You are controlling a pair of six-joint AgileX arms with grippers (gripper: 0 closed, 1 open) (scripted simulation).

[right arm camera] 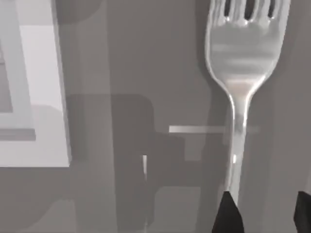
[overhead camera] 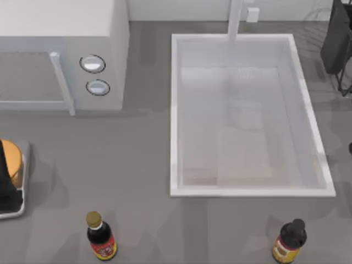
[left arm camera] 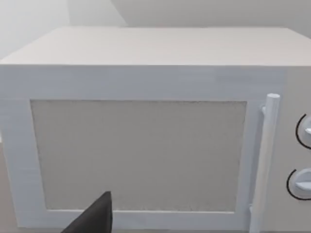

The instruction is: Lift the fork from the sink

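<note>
Two bottles: a dark glass bottle with a tan cap and red label (overhead camera: 101, 236) and a dark glass bottle with a black cap and yellow-red label (overhead camera: 289, 242) are stood upright near the front edge, well apart.
Surface: a flat grey table (overhead camera: 143, 165) is crossed by soft shadows.
Room: a pale wall is seen behind the table.
Sink: the large rectangular white basin with a raised rim (overhead camera: 174, 110) is set right of centre, its faucet post (overhead camera: 235, 19) at the far short side; one corner (right arm camera: 34, 87) is caught by the right wrist view.
Microwave: a boxy white microwave with two round knobs (overhead camera: 118, 49) is placed at the far left.
Fork: the slim shiny silver metal fork (right arm camera: 240, 58) is lying on the grey table beside the sink, tines away from the wrist.
Right gripper (right arm camera: 265, 213): it is open near the fork's handle, not gripping it.
Right arm (overhead camera: 338, 38): it is cropped at the far right corner.
Left gripper (left arm camera: 97, 218): it is parked facing the microwave door (left arm camera: 138, 155); its state cannot be told.
Hard to make out: an orange, partly cropped object (overhead camera: 14, 159) at the left edge.
</note>
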